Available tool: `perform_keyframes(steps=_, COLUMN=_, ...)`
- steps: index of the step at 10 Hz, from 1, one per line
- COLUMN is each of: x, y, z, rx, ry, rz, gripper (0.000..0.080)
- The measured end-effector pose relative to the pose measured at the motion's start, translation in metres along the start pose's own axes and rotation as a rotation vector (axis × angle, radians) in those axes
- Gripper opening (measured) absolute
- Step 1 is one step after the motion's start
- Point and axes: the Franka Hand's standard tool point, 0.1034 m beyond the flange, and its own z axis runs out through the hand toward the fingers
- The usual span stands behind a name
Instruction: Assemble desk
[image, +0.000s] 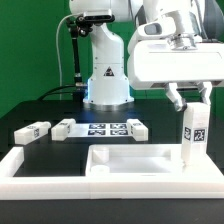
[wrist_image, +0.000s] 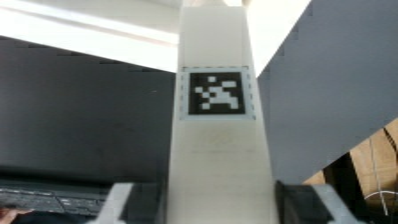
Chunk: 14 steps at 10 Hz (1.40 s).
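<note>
Holding leg post (image: 192, 135) upright, gripper (image: 190, 106) has fingers clamped on post's upper part. Post's lower end sits at desk panel (image: 120, 160) corner toward exterior view's right; contact unclear. Loose post (image: 32, 130) lies on table, near marker board (image: 105, 128).

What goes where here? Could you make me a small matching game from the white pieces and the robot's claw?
Things:
1 gripper
2 desk panel
3 marker board
4 border rail

States:
A lies flat beyond the panel, tags up
B shut on an upright leg post
C runs along the front and the exterior view's left
D rim up, next to the held post

Pairs: 1-B, 2-D, 3-A, 4-C
</note>
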Motion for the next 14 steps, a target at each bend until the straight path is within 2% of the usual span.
perform_keyframes(steps=4, x=0.003, y=-0.002, z=0.003, rx=-0.007, ry=0.029, rz=-0.004, gripper=0.0290)
perform_keyframes(steps=5, x=0.003, y=-0.002, z=0.003, rx=-0.007, ry=0.028, rz=-0.004, gripper=0.0480)
perform_keyframes(steps=6, x=0.003, y=-0.002, z=0.003, rx=-0.007, ry=0.028, rz=-0.004, gripper=0.0611)
perform_keyframes(steps=11, x=0.002, y=-0.002, z=0.003, rx=-0.007, ry=0.027, rz=-0.004, gripper=0.0649)
perform_keyframes(steps=12, x=-0.001, y=-0.002, z=0.005, rx=0.003, ry=-0.007, rz=-0.006, gripper=0.0649)
perform_keyframes(steps=13, x=0.004, y=0.004, z=0.003, rx=0.031, ry=-0.088, rz=0.006, gripper=0.0649)
perform_keyframes(steps=14, x=0.018, y=0.014, z=-0.002, rx=0.031, ry=-0.086, rz=0.017, gripper=0.0649)
